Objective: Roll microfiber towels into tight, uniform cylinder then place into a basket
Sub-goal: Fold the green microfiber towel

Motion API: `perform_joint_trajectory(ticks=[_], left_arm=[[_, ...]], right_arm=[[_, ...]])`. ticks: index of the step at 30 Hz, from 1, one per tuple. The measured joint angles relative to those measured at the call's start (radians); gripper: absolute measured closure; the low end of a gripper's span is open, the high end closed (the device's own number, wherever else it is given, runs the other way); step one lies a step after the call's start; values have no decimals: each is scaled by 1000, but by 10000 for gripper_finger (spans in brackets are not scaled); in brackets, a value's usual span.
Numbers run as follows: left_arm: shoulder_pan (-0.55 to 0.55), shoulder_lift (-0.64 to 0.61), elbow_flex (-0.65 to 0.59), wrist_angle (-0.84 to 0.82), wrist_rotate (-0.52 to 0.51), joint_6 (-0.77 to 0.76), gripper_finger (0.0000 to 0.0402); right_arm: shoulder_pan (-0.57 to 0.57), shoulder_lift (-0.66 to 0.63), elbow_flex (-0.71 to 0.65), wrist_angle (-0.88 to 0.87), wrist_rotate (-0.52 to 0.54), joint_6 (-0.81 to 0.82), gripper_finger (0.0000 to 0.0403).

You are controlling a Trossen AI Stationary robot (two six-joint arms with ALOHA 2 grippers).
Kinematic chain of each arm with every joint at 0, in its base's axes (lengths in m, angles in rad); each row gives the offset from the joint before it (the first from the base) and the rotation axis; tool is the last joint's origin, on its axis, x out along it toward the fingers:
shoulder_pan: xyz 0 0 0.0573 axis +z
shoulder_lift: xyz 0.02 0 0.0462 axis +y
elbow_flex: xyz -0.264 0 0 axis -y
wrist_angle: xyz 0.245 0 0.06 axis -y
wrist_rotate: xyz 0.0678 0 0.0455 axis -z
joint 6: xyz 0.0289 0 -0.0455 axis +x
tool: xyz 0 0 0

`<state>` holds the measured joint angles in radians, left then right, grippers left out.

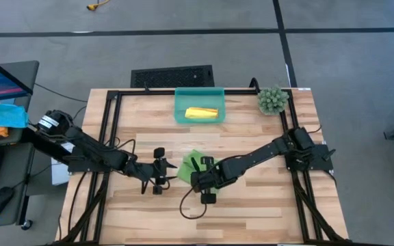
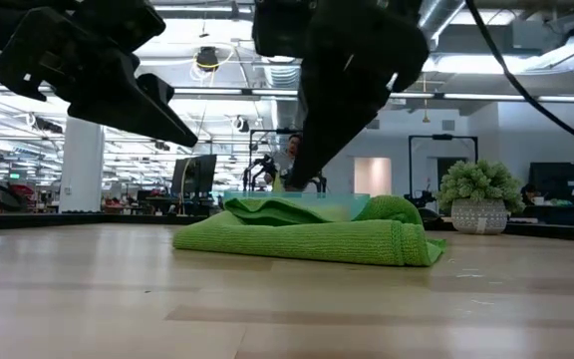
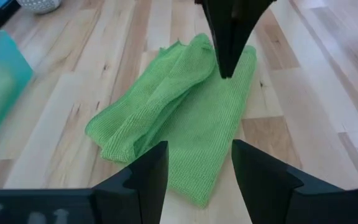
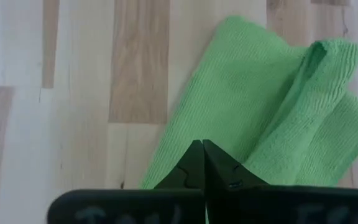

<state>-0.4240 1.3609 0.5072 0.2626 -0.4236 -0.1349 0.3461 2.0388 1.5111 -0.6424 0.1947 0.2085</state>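
Presently, state at this moment:

Green towel: the lime green towel lies loosely folded, not rolled, on the wooden table, mid-table, between the two grippers.

Yellow towel: already a roll, lying inside the basket at the far edge; yellow roll well apart from both arms.

Right gripper: right gripper has its fingers pressed together, tip over the towel's near edge. Cannot tell whether any cloth is pinched between them; low view shows its tip just above the fold.

Left gripper: left gripper has fingers parted, nothing between them, poised just beside the towel's left side, pointing at it.

Key relation: towel lies directly ahead of the left gripper and under the right; both about equally near.

Long axis: the folded bundle runs roughly diagonal on the table, one thicker folded ridge along one side.

Edges: free corner toward the basket looks ragged; layers uneven.

Open room: bare wood all round the towel; plant at the far right corner, clear of any rolling path.

Judgement: rolling not begun; towel likely needs flattening first.
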Motion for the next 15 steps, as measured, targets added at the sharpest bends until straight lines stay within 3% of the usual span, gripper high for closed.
perform_joint_trajectory(ticks=[9, 15], left_arm=[[0, 0, 1, -1, -3, -8, 233], [0, 0, 1, -1, -3, -8, 233]], right_arm=[[-23, 89, 0, 36, -8, 35, 394], [-29, 94, 0, -9, 83, 94, 395]])
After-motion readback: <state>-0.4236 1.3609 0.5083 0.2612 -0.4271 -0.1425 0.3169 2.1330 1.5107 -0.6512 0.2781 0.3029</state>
